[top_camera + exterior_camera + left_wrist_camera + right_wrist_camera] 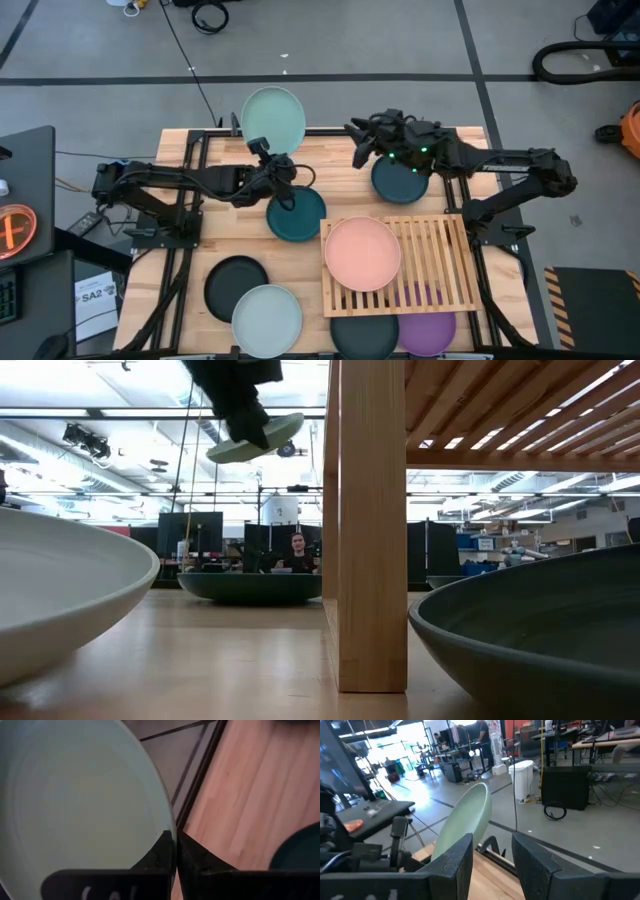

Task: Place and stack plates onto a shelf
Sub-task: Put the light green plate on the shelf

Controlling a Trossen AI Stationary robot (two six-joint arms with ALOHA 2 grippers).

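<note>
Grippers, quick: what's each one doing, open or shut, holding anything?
Left gripper: shut on the rim of the mint plate, held up in the air.
Right gripper: open, holding nothing, above the teal plate.

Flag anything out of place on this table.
The mint plate is off the table, tilted, pinched at its rim by the left tool and overhanging the far edge. Two plates lie under the shelf.
</note>
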